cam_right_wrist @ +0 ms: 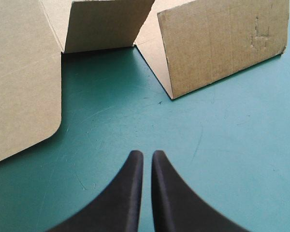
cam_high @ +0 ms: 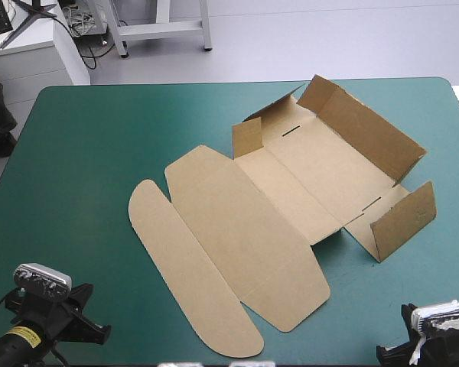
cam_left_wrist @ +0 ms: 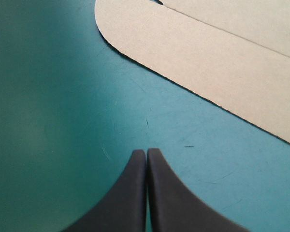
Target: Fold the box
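Cardboard is occupying the middle and right of the teal-green tabletop [cam_high: 99,153]: we are looking at the brown box [cam_high: 291,191], a cut sheet of board lying only partly formed. Its long far wall [cam_high: 367,134] is standing raised. A short side wall [cam_high: 404,220] is standing up at the end nearest the right arm, and a small flap [cam_high: 247,136] is rising at the opposite end. The broad lid panel [cam_high: 245,237] and its rounded tuck flap [cam_high: 187,279] are lying flat, reaching toward the tabletop's near edge. We are judging that only the creases are propping the raised walls, since nothing looks tucked.

The left pincer [cam_left_wrist: 146,152] is pointing at the rounded tuck flap's edge with bare cover between them, its black fingers pressed together into one point and gripping nothing. The right pincer [cam_right_wrist: 147,153] is likewise drawn together and empty, aiming at the open cover between the lid panel's corner and the short side wall. We are reading both arms as parked at the near corners, clear of the sheet so that nothing is being nudged.

By our estimate the folding is barely begun. Getting a fingertip under board lying flat on the cover is looking like the awkward part.
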`<action>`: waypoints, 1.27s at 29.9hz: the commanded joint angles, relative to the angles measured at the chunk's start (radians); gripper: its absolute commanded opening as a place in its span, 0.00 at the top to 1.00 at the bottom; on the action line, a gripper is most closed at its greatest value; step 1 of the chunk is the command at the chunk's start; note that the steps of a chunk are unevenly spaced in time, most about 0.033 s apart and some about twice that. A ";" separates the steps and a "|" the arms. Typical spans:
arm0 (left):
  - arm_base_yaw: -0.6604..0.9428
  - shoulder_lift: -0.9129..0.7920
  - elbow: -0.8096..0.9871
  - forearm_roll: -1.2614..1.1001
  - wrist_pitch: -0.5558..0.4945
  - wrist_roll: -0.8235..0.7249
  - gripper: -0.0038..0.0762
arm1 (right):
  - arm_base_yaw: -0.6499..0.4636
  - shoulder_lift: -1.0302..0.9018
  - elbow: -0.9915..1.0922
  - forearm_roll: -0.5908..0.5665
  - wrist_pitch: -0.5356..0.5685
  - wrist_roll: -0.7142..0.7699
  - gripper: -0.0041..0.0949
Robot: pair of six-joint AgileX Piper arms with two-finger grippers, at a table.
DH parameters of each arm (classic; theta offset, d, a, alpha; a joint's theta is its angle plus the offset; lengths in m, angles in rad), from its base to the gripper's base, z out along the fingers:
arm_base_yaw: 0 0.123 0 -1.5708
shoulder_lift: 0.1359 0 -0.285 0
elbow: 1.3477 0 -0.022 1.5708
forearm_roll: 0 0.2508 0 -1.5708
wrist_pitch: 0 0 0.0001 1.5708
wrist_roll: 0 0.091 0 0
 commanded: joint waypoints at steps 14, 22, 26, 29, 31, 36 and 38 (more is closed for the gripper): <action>-0.001 0.011 -0.029 -0.010 -0.054 0.003 0.96 | 0.004 0.030 -0.024 0.008 -0.067 0.042 0.29; -0.001 0.011 -0.029 -0.010 -0.054 0.026 0.96 | 0.004 0.194 -0.138 0.034 -0.055 0.189 0.32; -0.001 0.011 -0.029 -0.010 -0.054 0.026 0.96 | 0.004 0.328 -0.231 0.101 -0.047 0.170 0.35; -0.001 0.011 -0.029 -0.010 -0.054 0.028 0.96 | 0.004 0.443 -0.290 0.142 -0.047 0.148 0.35; -0.001 0.011 -0.029 -0.010 -0.054 0.028 0.96 | 0.004 0.521 -0.324 0.153 -0.046 0.158 0.35; -0.001 0.011 -0.029 -0.010 -0.054 0.028 0.96 | 0.004 0.681 -0.363 0.208 -0.048 0.211 0.35; -0.001 0.011 -0.029 -0.010 -0.054 0.028 0.96 | 0.004 0.746 -0.367 0.255 -0.063 0.211 0.35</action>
